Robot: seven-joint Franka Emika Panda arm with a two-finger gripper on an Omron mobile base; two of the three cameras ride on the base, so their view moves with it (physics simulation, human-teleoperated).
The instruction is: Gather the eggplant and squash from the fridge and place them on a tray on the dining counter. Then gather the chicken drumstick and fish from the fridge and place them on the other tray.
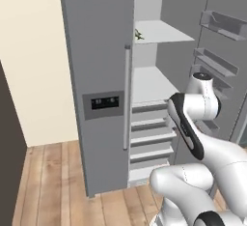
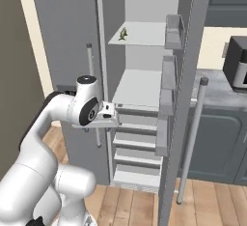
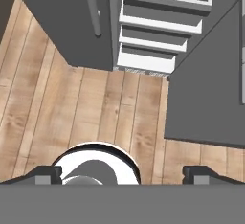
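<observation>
My gripper [image 3: 122,174] points down at the wood floor [image 3: 72,117], fingers wide apart, nothing between them. The fridge [image 1: 99,51] stands with its right door [image 2: 185,99] swung open. A small greenish item [image 2: 123,34] sits on the upper shelf [image 2: 144,34], centre top of the right base view; too small to identify or tell its long axis. Drawers [image 3: 160,31] lie upper centre in the hand view.

I count one fridge [image 1: 101,65] with one door closed and one door [image 2: 185,75] swung open. Inside I see two white shelves [image 2: 140,87] and four drawers [image 1: 150,143] stacked below them. The open door carries four bins [image 1: 217,62]. One small green item [image 2: 123,34] sits on the upper shelf — too small to identify.
</observation>
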